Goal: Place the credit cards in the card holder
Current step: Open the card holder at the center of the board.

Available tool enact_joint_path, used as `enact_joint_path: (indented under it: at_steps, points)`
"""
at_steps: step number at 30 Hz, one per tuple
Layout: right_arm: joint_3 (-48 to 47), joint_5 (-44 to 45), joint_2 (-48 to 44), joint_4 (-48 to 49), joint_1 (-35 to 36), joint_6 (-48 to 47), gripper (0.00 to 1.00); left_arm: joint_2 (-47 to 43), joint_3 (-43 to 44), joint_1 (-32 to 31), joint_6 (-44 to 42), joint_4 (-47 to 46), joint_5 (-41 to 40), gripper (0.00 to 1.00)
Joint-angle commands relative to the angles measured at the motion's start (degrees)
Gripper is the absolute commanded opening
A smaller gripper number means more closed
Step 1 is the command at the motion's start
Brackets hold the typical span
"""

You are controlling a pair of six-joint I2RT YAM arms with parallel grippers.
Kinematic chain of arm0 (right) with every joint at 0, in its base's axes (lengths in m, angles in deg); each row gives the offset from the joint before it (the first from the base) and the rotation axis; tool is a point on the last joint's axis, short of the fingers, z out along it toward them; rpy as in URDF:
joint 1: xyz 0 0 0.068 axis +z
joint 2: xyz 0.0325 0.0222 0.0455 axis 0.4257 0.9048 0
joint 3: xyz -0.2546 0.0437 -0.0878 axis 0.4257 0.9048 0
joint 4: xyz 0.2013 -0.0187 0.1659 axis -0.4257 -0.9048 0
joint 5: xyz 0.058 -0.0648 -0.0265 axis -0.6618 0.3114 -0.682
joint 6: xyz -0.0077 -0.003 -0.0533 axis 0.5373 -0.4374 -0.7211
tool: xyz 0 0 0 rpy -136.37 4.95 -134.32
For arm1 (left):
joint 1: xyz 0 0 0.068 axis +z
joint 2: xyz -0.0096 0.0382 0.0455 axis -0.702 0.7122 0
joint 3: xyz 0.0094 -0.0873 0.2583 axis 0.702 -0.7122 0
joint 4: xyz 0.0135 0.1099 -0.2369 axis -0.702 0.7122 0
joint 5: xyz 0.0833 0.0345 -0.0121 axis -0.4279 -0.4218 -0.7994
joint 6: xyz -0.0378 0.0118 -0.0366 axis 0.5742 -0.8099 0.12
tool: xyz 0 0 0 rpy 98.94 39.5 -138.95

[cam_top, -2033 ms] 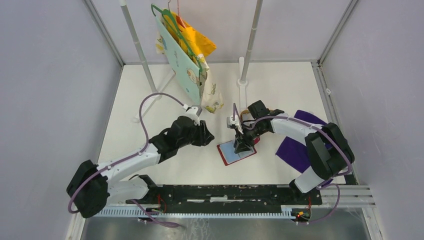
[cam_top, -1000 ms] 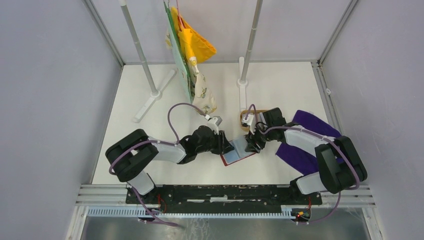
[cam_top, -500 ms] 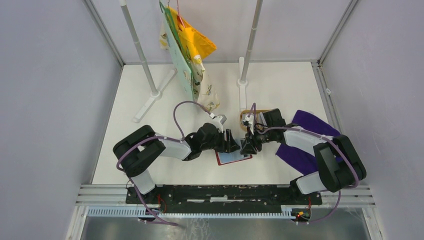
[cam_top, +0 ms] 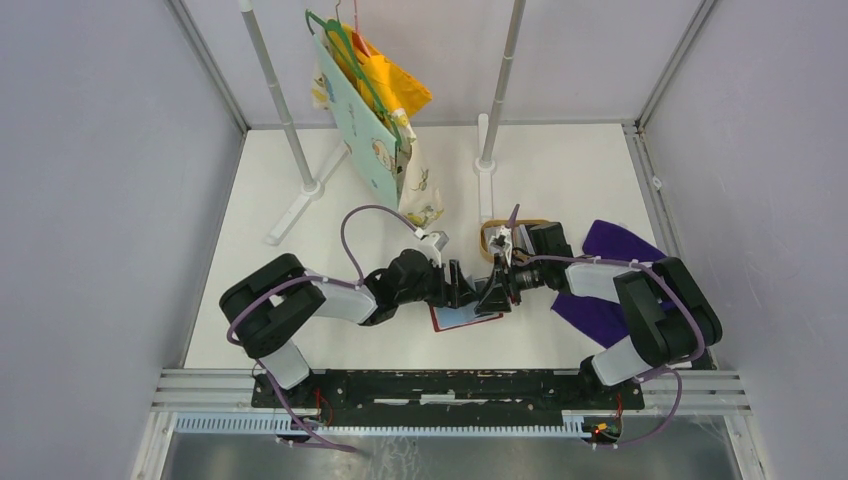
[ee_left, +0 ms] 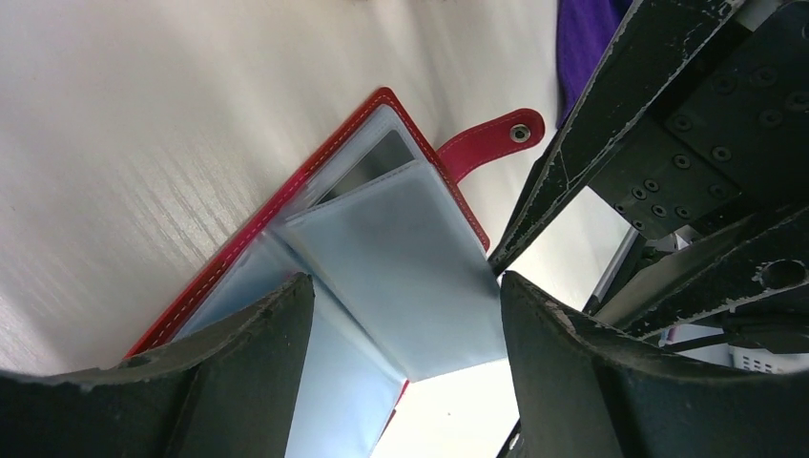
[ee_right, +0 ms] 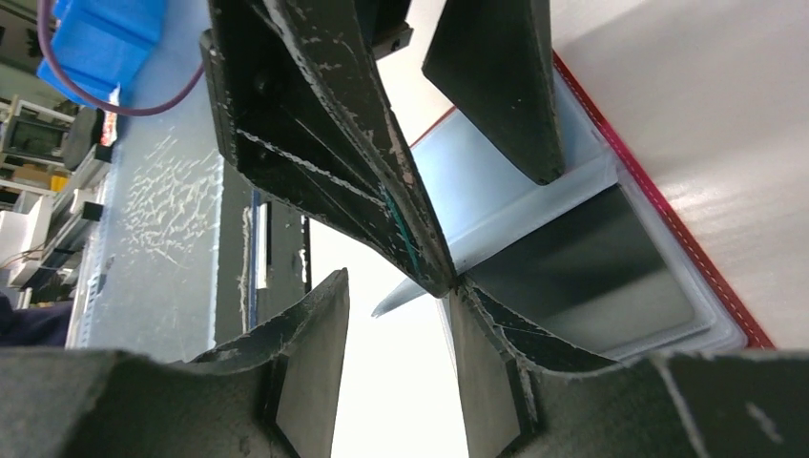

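The dark-red card holder [cam_top: 462, 319] lies open on the table, its snap tab [ee_left: 491, 139] pointing away. Its clear inner sleeves show in the left wrist view, one sleeve leaf [ee_left: 401, 277] standing up. My left gripper [ee_left: 403, 286] is open, its jaws wide on either side of that leaf without touching it. My right gripper [ee_right: 399, 286] is open with the edge of a clear sleeve leaf showing between its fingers. It meets the left gripper [cam_top: 462, 290] tip to tip over the holder [ee_right: 668, 229]. One black credit card [ee_right: 582, 272] sits inside a sleeve. Other credit cards are not clearly visible.
A small oval wooden tray [cam_top: 490, 238] stands just behind the right gripper [cam_top: 495, 295]. A purple cloth [cam_top: 600, 300] lies under the right arm. A rack on two poles [cam_top: 285, 110] holds hanging bags [cam_top: 375, 120] at the back.
The left gripper has opened wider over the holder. The left gripper has slid closer until its tips meet the right one. The holder shifted slightly left.
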Motion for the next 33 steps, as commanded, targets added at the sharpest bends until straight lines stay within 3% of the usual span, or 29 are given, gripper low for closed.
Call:
enact_joint_path:
  at_steps: [1,5,14,23,27,33]
  points:
    - [0.01,-5.51,0.82,5.89,0.24,2.95,0.49,-1.72,-0.94,0.02,2.89,-4.21,0.47,0.78]
    - [-0.69,-4.71,1.03,3.56,0.22,0.76,0.49,-1.95,-1.31,0.11,2.90,-4.31,0.06,0.76]
    - [-1.55,-3.49,1.58,0.82,0.22,-1.76,0.47,-1.91,-2.73,0.60,2.90,-5.53,0.23,0.52]
    - [-2.52,-2.52,1.67,-1.83,0.27,-4.55,0.48,-2.07,-3.35,1.19,1.97,-4.68,-0.02,0.42]
    - [-3.76,3.05,1.49,-6.31,0.22,-8.38,0.48,-3.18,-3.76,1.38,0.88,-2.89,-1.21,0.35]
    - [-4.83,14.50,-1.87,-9.36,0.11,-13.01,0.51,-6.50,-4.70,1.46,-1.20,1.99,-4.56,0.35]
